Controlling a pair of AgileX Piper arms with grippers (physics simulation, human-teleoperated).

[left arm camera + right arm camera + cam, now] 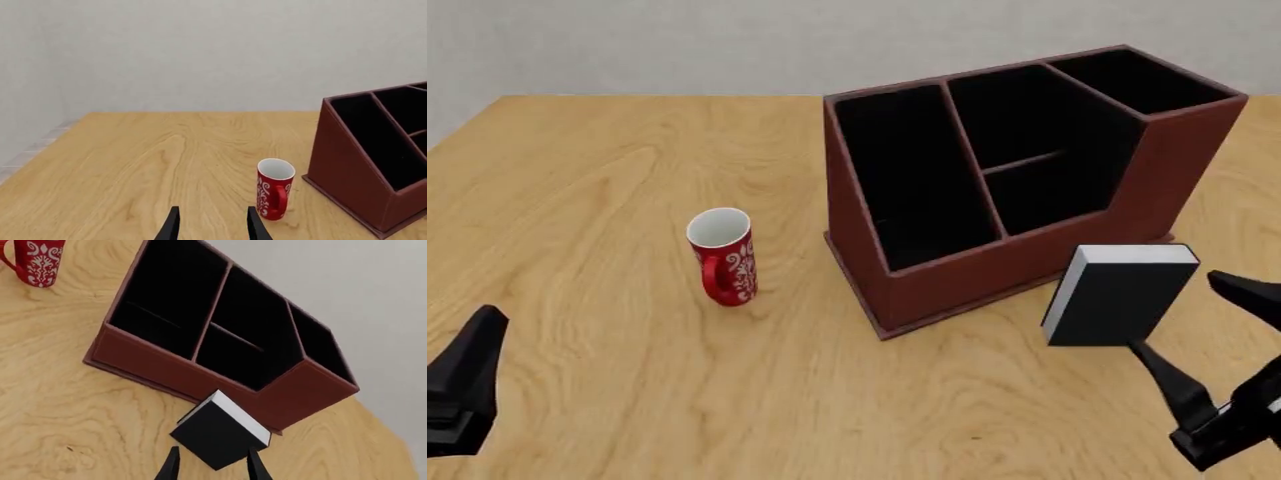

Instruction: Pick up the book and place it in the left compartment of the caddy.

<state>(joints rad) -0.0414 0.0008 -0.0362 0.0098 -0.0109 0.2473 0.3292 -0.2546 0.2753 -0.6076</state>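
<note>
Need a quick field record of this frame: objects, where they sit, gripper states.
book: upright on the table, in front of the caddy's right part
caddy: red-brown box, black lining; nothing visible in its slots
left compartment: long slot on the mug side, nothing visible in it
mug: red and white, upright, left of the caddy
right gripper: open, fingers near the book
left gripper: open, holding nothing

Black book (1118, 297) stands upright beside caddy (1014, 265).
</note>
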